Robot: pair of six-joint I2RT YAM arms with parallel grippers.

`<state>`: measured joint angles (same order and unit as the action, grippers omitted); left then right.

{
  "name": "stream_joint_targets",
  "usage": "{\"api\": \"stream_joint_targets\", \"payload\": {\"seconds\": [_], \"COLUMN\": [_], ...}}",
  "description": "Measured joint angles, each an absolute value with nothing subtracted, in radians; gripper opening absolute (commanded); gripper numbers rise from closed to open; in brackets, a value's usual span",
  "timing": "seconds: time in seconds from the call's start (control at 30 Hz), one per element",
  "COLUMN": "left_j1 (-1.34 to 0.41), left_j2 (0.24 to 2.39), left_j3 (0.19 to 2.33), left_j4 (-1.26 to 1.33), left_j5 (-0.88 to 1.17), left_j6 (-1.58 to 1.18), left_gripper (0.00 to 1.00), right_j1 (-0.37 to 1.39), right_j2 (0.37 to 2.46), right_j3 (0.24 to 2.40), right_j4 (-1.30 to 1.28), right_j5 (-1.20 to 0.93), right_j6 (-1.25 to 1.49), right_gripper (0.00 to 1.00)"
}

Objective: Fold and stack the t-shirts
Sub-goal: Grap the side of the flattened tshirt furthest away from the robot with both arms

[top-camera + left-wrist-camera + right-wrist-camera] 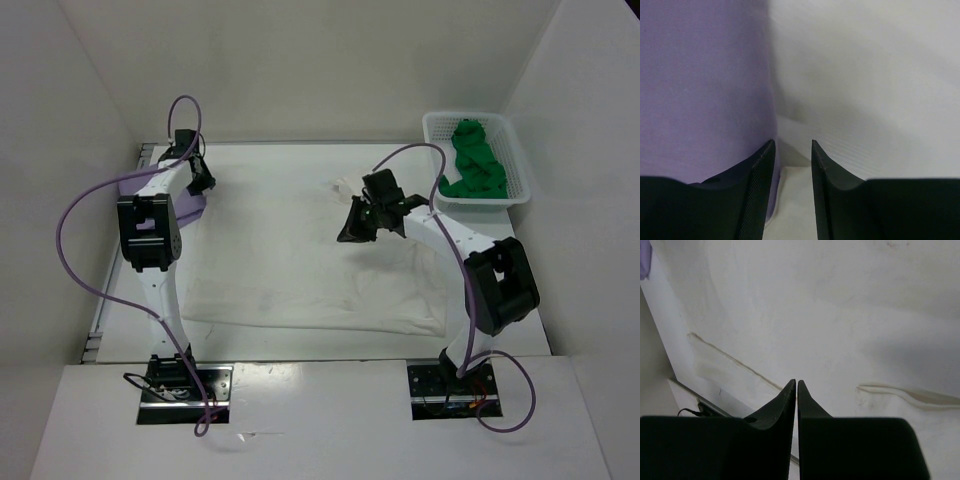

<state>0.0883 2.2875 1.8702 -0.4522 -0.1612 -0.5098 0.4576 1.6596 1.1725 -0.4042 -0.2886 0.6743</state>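
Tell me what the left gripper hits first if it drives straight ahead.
The left gripper would likely meet the cream white shirt first, right beside the lavender shirt edge; depth is unclear.

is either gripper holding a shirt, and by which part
Nothing is held. Left gripper: jaws apart and empty, by the lavender shirt. Right gripper: jaws together over the cream shirt, no cloth between.
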Motion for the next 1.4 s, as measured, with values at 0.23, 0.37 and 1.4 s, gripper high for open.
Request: {"api": "stream_joint_targets", "payload": {"seconds": [0.23,0.37,1.4], "left_j1": [0.086,0.079,0.062], "left_j2": [2.288,2.288,2.168], "left_j3": [1.844,1.832,1.766], "left_j4": [-0.445,-0.437,-0.431], "left_j5": [-0.179,-0.178,-0.090], "left_j6": [-0.488,-0.469,-0.529], "left_gripper": [0.39,0.34,0.00], "right_j1": [0.420,0.401,0.241], "right_j2": [1.660,1.662,2.360], "right_j3": [1.173,1.183,2.033], "right_j4": [-0.402,-0.400,-0.418], "right_j5": [-0.293,-0.294,0.136], "right_j6": [0.668,0.663,0.532], "right_gripper": [0.15,0.15,0.61]}}
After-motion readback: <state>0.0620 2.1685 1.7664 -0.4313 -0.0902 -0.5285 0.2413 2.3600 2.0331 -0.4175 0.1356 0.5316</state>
